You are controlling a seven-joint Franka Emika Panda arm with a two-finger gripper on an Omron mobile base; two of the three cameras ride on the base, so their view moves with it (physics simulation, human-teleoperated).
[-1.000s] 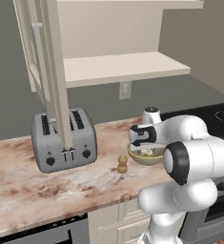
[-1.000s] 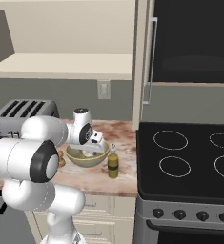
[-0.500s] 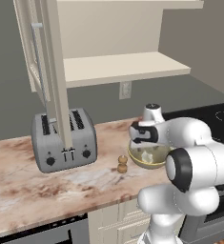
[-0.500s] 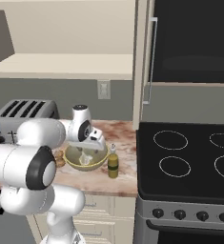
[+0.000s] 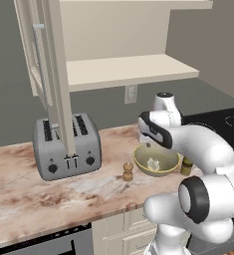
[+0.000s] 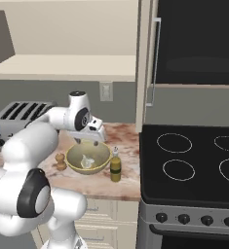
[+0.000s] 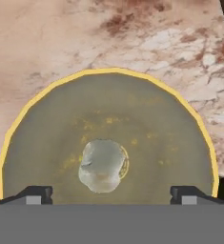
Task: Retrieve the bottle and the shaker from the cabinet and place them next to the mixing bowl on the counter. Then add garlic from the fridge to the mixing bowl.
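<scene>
My gripper (image 7: 111, 194) hangs with its fingers spread wide and nothing between them; in the hand view the two dark tips stand far apart at the bottom edge, left and right. Straight ahead of them, just below the middle of that frame, lies the garlic (image 7: 103, 165), a small whitish bulb resting on the floor of the mixing bowl (image 7: 46, 124). It is roundish and lumpy, with no long axis to speak of, and it sits between the lines of my two tips but apart from both.

In the right base view my gripper (image 6: 93, 133) hovers above the back rim of the mixing bowl (image 6: 99, 165), which lies left of centre, with the garlic (image 6: 86, 161) inside it. The bottle (image 6: 115, 166) stands just beside the bowl on its right, and the shaker (image 6: 61, 161) just beside it on the left, all on the counter (image 6: 128, 144). In the left base view the shaker (image 5: 128, 171) sits left of the bowl near centre, with the open cabinet (image 5: 54, 74) at upper left.

I judge the task's placing complete, so what counts next is clearance: the bulb lies directly under me, and a straight lift away from the bowl should leave it undisturbed.
</scene>
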